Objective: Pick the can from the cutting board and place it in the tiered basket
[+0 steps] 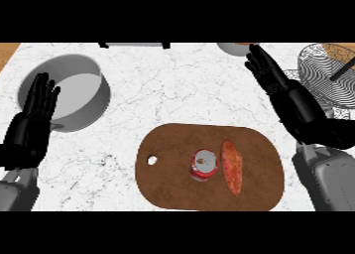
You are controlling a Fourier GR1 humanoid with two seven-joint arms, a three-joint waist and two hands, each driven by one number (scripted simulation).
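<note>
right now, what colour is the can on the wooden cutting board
The small can is red with a silvery top; head view shows it best.

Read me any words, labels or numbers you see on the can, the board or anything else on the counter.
No text can be read.
Can: red side and silver top; any print is too blurred to read.
Cutting board, pot, basket: no text shows.

grey pot (94, 103) at left — long orange-red vegetable (232, 166) right of centre.
</note>
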